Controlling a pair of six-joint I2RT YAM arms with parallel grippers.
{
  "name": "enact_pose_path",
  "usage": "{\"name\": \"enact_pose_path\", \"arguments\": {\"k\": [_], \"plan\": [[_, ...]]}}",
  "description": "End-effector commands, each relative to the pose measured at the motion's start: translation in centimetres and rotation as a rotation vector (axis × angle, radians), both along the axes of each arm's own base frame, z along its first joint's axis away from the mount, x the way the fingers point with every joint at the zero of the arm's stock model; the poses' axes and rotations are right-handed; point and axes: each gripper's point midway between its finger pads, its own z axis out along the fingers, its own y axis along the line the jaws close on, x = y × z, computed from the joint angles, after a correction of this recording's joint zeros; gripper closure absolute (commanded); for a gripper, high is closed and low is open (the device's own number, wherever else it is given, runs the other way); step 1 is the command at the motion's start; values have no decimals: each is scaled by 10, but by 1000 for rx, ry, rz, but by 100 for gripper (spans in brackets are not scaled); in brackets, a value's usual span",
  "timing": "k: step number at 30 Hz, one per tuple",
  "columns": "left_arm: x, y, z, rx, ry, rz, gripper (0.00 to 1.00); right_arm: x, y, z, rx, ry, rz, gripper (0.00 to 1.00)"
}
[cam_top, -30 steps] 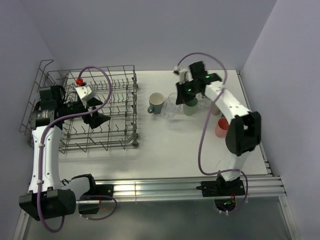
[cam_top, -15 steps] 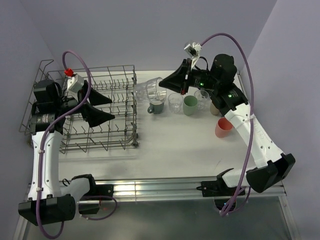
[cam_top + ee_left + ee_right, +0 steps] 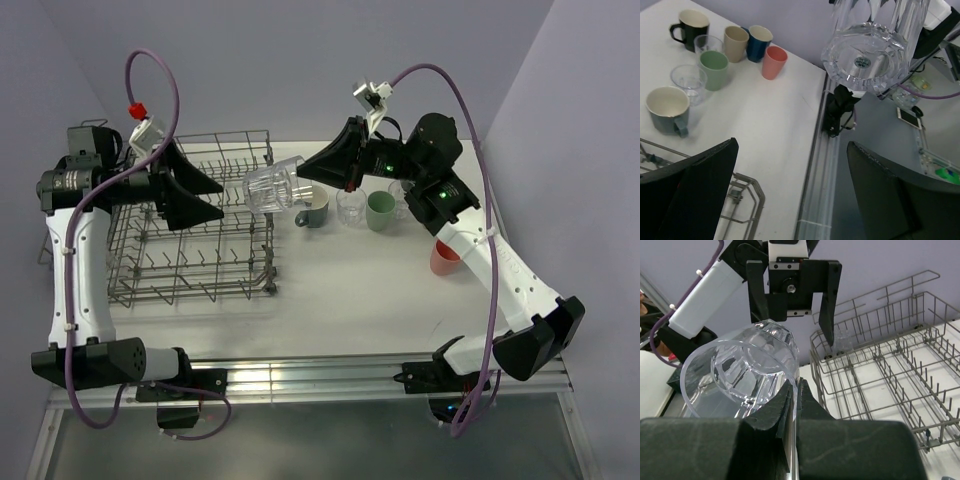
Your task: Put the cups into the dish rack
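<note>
Top external: tumbler (image 3: 272, 186) lies horizontal, base toward left gripper (image 3: 221, 202).

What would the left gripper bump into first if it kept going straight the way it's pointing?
Most likely the clear glass tumbler that the right gripper holds out ahead of the open left gripper. In the wrist view it sits off the midline, so it might miss.

I log a clear faceted tumbler (image 3: 272, 186) and a grey dish rack (image 3: 195, 270). I also log a grey-blue mug (image 3: 667, 110), green cup (image 3: 713, 70), coral cup (image 3: 774, 62), black mug (image 3: 690, 30).
</note>
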Motion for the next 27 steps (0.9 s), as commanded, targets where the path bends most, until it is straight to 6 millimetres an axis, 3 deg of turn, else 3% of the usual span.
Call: {"name": "enact_pose_path", "arguments": {"k": [1,4,7,8,9,10,11,13,16,19,21,22,23,27], "plan": [[-44,-16,48,-173,-41,-182,1,-9,0,26,72,-51,12,100],[-46,-16,65,-154,-142,-187,1,-8,0,24,66,-52,0,100],[-33,-14,81,-82,-189,-139,1,-7,-2,24,59,-57,-18,100],[-23,-13,83,-51,-158,-101,1,-7,-2,24,59,-59,-21,100],[2,-10,97,-2,-298,-43,1,-7,-3,25,58,-62,-28,100],[16,-8,94,-36,-72,43,1,-6,-5,26,54,-61,-40,100],[13,-4,108,-45,-144,101,1,-6,-6,27,53,-69,-45,100],[23,3,115,-104,-135,112,1,-8,-10,30,59,-83,-61,100],[24,1,112,-159,-73,84,1,-10,-17,35,69,-100,-80,100],[-6,-10,114,-241,-133,34,1,-8,-27,41,90,-92,-99,100],[-20,-19,113,-278,-117,-18,1,-4,-34,42,102,-76,-109,100],[-25,-26,111,-325,-28,-48,1,-5,-37,46,123,-65,-105,100],[-33,-28,112,-348,-64,-70,1,-5,-38,48,132,-59,-105,100],[-43,-31,111,-451,17,-117,1,-10,-39,52,160,-45,-77,100]]}}
